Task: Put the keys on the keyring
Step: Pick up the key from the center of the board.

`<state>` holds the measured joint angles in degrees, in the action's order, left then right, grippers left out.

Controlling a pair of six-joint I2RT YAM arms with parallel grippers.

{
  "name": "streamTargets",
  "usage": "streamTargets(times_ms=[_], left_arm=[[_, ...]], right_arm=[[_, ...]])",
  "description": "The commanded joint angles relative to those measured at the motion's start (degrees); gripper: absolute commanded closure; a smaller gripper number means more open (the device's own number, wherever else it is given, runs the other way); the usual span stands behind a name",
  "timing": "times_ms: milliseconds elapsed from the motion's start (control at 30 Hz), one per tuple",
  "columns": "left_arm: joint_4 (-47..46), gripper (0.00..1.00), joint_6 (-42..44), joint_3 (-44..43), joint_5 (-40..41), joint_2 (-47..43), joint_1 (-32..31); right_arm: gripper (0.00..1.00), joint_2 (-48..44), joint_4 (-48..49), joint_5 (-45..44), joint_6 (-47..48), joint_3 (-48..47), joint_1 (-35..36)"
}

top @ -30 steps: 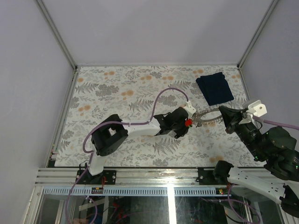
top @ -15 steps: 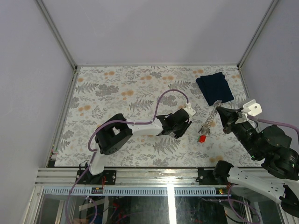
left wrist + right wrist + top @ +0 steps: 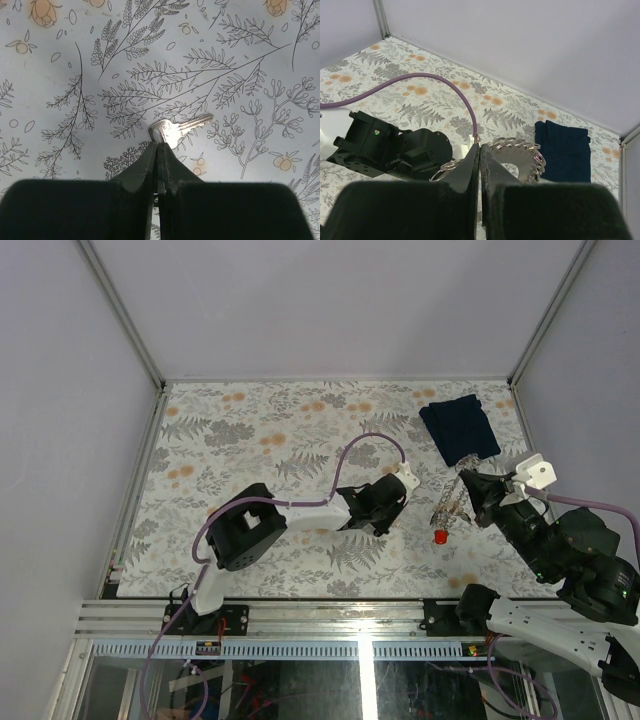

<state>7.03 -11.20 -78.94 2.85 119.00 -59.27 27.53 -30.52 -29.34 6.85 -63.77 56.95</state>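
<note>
**A:** Which step is in hand?

**B:** Picking up one key, I'd judge. The left gripper [image 3: 158, 146] sits low over the floral-printed tabletop [image 3: 250, 430] with its jaws drawn almost together. The head of a small silvery metal key [image 3: 176, 129] is pinched at their tips. The blade points off to the right, and as far as I can tell the key lies flat against the tabletop.

**A:** And the ring?

**B:** The long silvery chain-loop keyring [image 3: 514, 143] is held by the right gripper [image 3: 480, 150], whose jaws are fully closed on it. Seen from above, the chain hangs from that gripper, just to the right of the left arm's wrist. A small red plastic tag [image 3: 440, 536] dangles at its lower end. A folded dark blue cloth [image 3: 460, 428] lies near the far right corner and plays no part.

**A:** Is the key threaded yet?

**B:** No. The key and the keyring are near each other but apart, so the joining is not yet done.

**A:** What does the next move call for?

**B:** A careful lift first. The pinch is on a thin, flat head, so the key could twist or slip out. After that, the hole in the head has to meet an open end of the chain. I cannot tell whether the jaws cover that hole. If they do, the key would need regripping before it can be threaded.
</note>
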Motion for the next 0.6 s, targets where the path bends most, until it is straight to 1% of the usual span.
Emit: streamTargets(times_ms=[0, 167, 333, 400, 567], left_arm=[[-1.13, 1.0, 0.95, -1.51, -0.08, 0.1, -0.31], [-1.66, 1.0, 2.59, 0.42, -0.35, -3.5, -0.32], [-9.29, 1.0, 6.18, 10.26, -0.61, -14.82, -0.24], [-11.94, 1.0, 7.57, 14.18, -0.42, -19.73, -0.24], [-15.41, 1.0, 10.25, 22.16, -1.96, -32.42, 0.48]], right_arm=[[1.0, 0.17, 4.6, 0.28, -0.26, -0.44, 0.03], [1.0, 0.14, 4.39, 0.51, 0.08, -0.31, 0.03], [1.0, -0.45, 5.86, 1.82, 1.18, 0.94, 0.01], [1.0, -0.82, 7.17, 3.91, 1.98, 1.92, 0.03], [1.0, -0.77, 10.47, 8.56, 3.61, 4.07, 0.04]])
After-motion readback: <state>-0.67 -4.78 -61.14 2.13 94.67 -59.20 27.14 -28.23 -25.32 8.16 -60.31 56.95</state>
